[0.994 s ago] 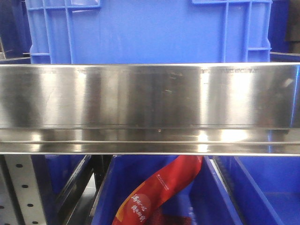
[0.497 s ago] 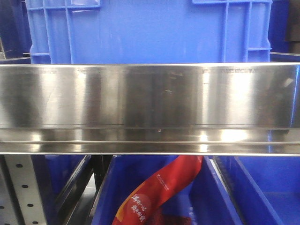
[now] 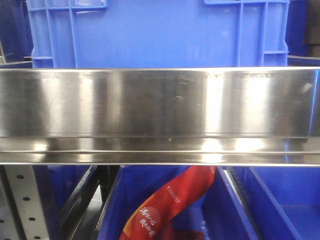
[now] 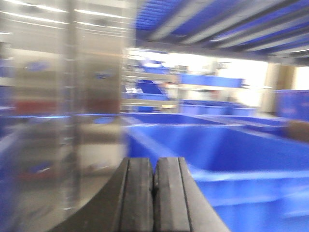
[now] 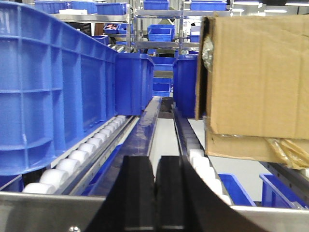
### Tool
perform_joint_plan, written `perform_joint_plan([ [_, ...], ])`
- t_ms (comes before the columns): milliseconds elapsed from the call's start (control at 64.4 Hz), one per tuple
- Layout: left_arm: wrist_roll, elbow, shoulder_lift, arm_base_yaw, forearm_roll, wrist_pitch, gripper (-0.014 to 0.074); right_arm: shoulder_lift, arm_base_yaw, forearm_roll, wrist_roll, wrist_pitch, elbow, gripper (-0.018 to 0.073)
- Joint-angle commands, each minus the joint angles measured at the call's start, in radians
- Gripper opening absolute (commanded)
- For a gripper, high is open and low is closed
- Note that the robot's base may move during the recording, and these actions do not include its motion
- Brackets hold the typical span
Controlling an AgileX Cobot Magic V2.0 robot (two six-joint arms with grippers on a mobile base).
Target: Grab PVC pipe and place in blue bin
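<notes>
PVC pipe unseen in any view — left gripper (image 4: 153, 193), right gripper (image 5: 154, 193) closed, empty.

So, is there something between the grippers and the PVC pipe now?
That cannot be told: no view shows the pipe. Both grippers are shut and hold nothing. The left gripper faces a blue bin. The right gripper points along a roller lane between a blue crate and a cardboard box.

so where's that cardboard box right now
In the right wrist view, the cardboard box fills the upper right, sitting on the right-hand roller track, across the aisle from the tall blue bin on the left.
</notes>
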Motion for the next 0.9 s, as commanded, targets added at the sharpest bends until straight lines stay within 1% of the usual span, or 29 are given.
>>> perform_joint_plan([
  [0,0.007,0.08,-0.068,0.073,0.01,0.061,-0.0111,-0.004,-0.004,-0.007,-0.002,-0.022,-0.001,-0.0168],
  [78,0.007,0.163,-0.15,0.133,0.01,0.067,-0.0111,-0.004,-0.004,-0.007,-0.002,-0.022,-0.001,-0.0168],
  [202,0.007,0.294,-0.31,0.228,0.01,0.11,-0.0111,-0.004,-0.004,-0.007,-0.002,-0.022,-0.001,-0.0168],
  [280,0.007,0.371,-0.409,0.268,0.026,0.11,-0.0111,-0.004,-0.004,-0.007,-0.002,-0.022,-0.001,-0.0168],
  [326,0.007,0.412,-0.415,0.295,0.046,0.105,-0.0111,-0.004,-0.004,-0.007,-0.002,-0.022,-0.001,-0.0168],
  [404,0.005,0.437,-0.415,0.326,0.051,0.041,-0.0111,-0.004,-0.004,-0.007,-0.002,-0.022,-0.001,-0.0168],
  [420,0.003,0.437,-0.415,0.33,0.051,0.067,-0.0111,-0.004,-0.004,-0.007,-0.002,-0.022,-0.001,-0.0168],
  [435,0.003,0.437,-0.415,0.332,0.057,0.101,-0.0111,-0.004,-0.004,-0.007,-0.002,-0.022,-0.001,-0.0168],
  [513,-0.001,0.437,-0.415,0.335,0.065,0.132,-0.0111,-0.004,-0.004,-0.007,-0.002,-0.022,-0.001,-0.0168],
  [575,-0.007,0.437,-0.415,0.329,0.08,0.133,-0.0111,-0.004,-0.004,-0.007,-0.002,-0.022,-0.001,-0.0168],
  [699,-0.054,0.437,-0.415,0.279,0.082,0.133,-0.0111,-0.004,-0.004,-0.007,-0.002,-0.022,-0.001,-0.0168],
  [823,-0.057,0.437,-0.415,0.223,0.082,0.133,-0.0111,-0.004,-0.004,-0.007,-0.002,-0.022,-0.001,-0.0168],
  [886,-0.057,0.437,-0.415,0.217,0.082,0.134,-0.0111,-0.004,-0.004,-0.007,-0.002,-0.022,-0.001,-0.0168],
])
